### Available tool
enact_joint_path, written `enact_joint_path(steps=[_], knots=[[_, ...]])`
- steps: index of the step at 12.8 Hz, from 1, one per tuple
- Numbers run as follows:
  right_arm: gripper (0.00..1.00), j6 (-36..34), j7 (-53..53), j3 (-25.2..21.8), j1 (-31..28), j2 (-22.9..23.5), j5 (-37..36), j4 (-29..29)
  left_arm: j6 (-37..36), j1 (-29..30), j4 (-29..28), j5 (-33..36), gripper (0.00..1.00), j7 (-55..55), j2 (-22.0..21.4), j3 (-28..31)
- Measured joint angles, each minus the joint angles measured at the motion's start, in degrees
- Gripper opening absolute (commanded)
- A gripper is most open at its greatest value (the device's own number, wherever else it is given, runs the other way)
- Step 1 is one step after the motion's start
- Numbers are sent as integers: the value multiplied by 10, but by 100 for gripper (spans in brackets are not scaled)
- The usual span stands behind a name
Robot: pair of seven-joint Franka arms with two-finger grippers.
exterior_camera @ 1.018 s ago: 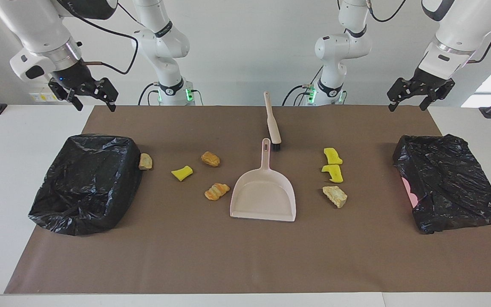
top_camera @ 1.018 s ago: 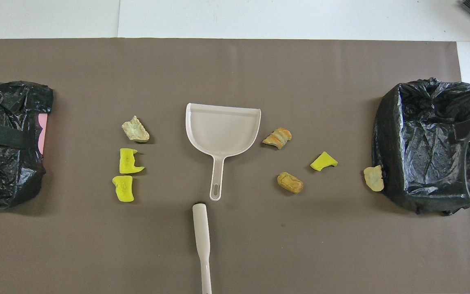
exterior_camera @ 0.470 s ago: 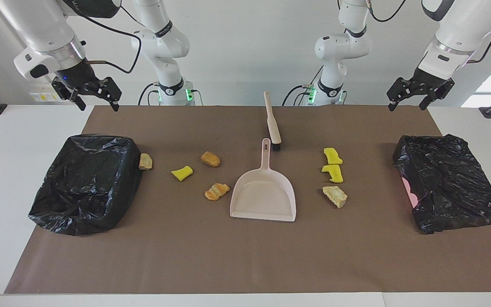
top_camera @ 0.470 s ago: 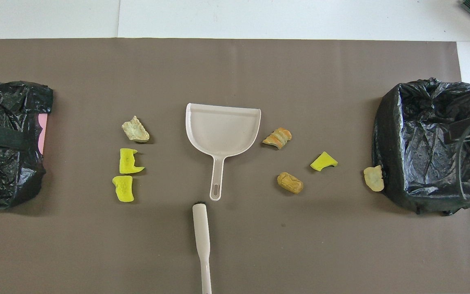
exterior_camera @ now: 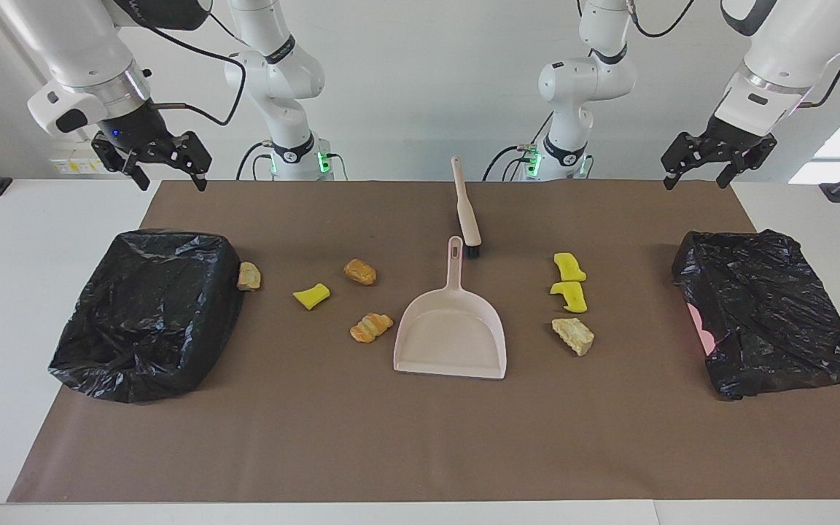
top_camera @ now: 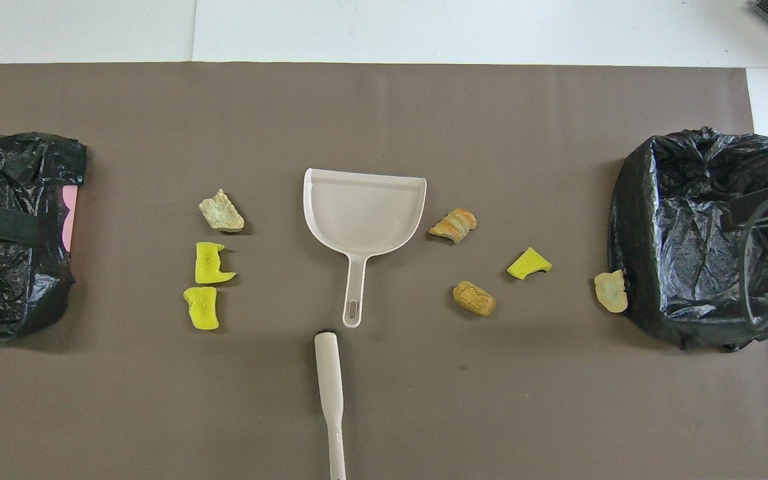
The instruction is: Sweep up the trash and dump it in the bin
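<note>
- Two grippers, both raised and spread open, holding nothing: left gripper point(exterior_camera: 717, 162) and right gripper point(exterior_camera: 152, 158), each toward its own end from the dustpan point(exterior_camera: 449, 337).
- Trash: three yellow wedges point(exterior_camera: 569, 267) and four tan chunks point(exterior_camera: 371, 327), all on the mat beside the dustpan, none in it.
- One brush point(exterior_camera: 466, 208) lies nearer the robots than the dustpan.
- Two black-bagged bins point(exterior_camera: 146, 310), one at each end.

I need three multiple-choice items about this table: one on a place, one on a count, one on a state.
1. Where is the brush?
A) nearer to the robots than the dustpan
B) inside a bin
C) in the dustpan

2. How many yellow scraps lie on the mat?
A) one
B) three
C) five

3. What is in the dustpan?
A) nothing
B) two scraps
C) the brush

Answers: 1 A, the brush lies just past the dustpan's handle end; 2 B, two lie together and one alone; 3 A, its tray is bare.
</note>
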Motion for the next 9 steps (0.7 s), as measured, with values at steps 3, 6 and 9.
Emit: enact_joint_path(steps=[3, 6, 9], knots=[[100, 11, 8, 2, 20, 3, -3, -1, 0, 0, 0, 0, 100, 0, 0, 0], [100, 36, 11, 4, 37, 11, -4, -2, -1, 0, 0, 0, 100, 0, 0, 0], [100, 52, 44, 5, 56, 24, -4, -4, -1, 0, -1, 0, 100, 0, 0, 0]])
